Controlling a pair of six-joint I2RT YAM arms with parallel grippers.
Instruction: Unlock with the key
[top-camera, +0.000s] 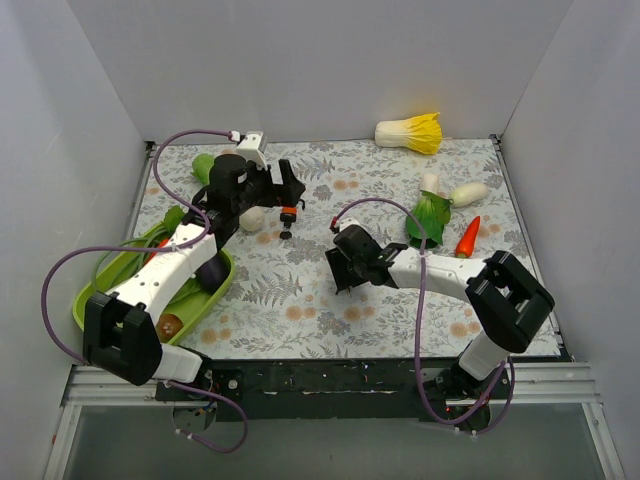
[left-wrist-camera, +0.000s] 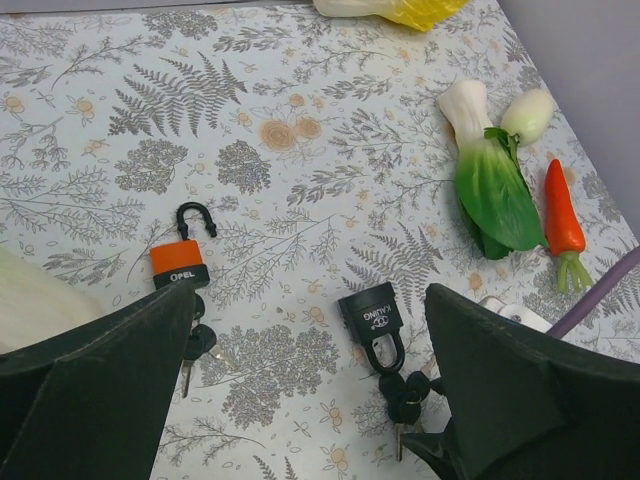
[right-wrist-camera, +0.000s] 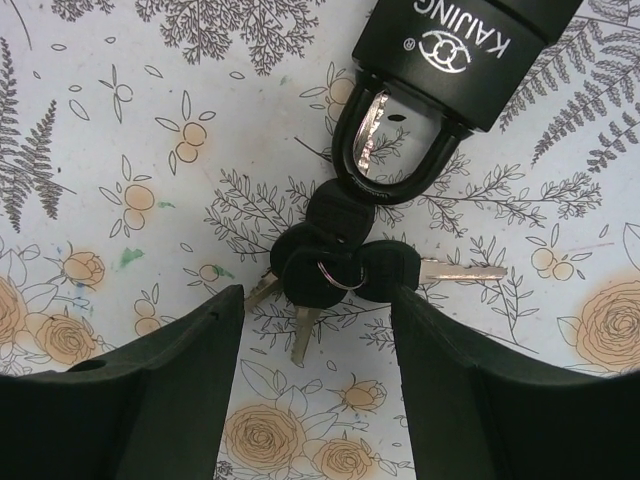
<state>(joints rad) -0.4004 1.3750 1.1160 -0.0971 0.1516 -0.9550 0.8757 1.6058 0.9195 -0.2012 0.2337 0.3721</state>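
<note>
A black KAIJING padlock (right-wrist-camera: 460, 45) lies flat on the floral cloth, its shackle resting over one of a bunch of black-headed keys (right-wrist-camera: 340, 268). My right gripper (right-wrist-camera: 315, 335) is open and low over the cloth, its fingers either side of the key bunch; one finger's tip reaches the right-hand key head. The black padlock (left-wrist-camera: 371, 315) and its keys (left-wrist-camera: 405, 392) also show in the left wrist view. An orange OPEL padlock (left-wrist-camera: 180, 266) with its own keys (left-wrist-camera: 196, 345) lies to the left. My left gripper (left-wrist-camera: 310, 400) is open and empty above both locks. In the top view my right gripper (top-camera: 340, 268) covers the black padlock.
A bok choy (left-wrist-camera: 495, 185), a carrot (left-wrist-camera: 562, 212) and a white radish (left-wrist-camera: 526, 113) lie at the right. A napa cabbage (top-camera: 412, 132) lies at the back. A green tray (top-camera: 100, 285) with vegetables sits at the left. White walls enclose the table.
</note>
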